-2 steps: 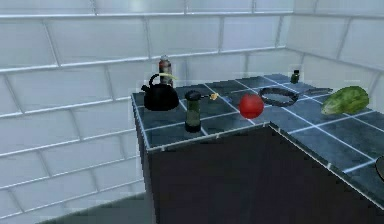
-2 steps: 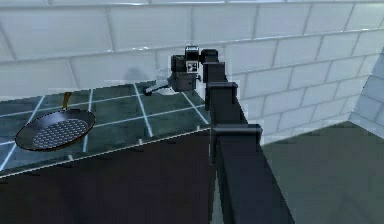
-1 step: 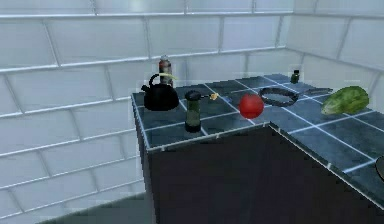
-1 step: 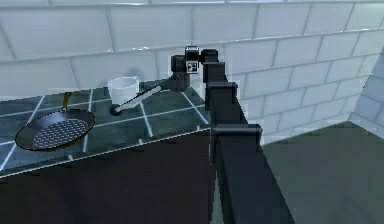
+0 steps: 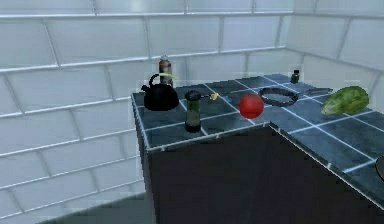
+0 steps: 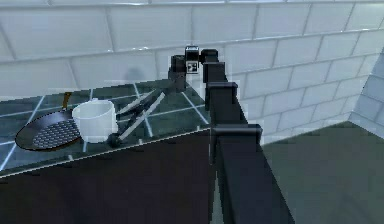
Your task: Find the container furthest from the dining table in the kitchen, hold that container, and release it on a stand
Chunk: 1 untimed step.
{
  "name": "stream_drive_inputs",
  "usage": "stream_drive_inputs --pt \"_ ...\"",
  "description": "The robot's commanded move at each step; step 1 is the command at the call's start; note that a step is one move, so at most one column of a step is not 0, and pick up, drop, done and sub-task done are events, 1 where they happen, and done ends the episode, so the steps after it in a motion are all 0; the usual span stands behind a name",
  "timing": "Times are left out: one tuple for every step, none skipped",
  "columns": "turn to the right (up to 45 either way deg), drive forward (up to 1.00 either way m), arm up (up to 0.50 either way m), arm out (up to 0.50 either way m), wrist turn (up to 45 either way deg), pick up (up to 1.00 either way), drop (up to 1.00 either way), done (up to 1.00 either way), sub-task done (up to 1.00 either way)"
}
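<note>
White container (image 6: 93,120) is sitting at centre-left on the dark worktop (image 6: 183,112); the pincer (image 6: 176,76) is just to its right, its fingers open and empty.

No text, label or number was legible; the white squares (image 6: 179,66) at the arm's (image 6: 236,135) end bore only black marks.

Soft, even light; faint grey shadows cross the white tiled wall (image 5: 60,90), and the dark tiled countertop (image 5: 322,126) lies dim
</note>
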Motion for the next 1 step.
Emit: stream_drive_inputs --pt "0.0 0.0 0.0 0.0 -12.0 0.0 0.0 0.0 0.0"
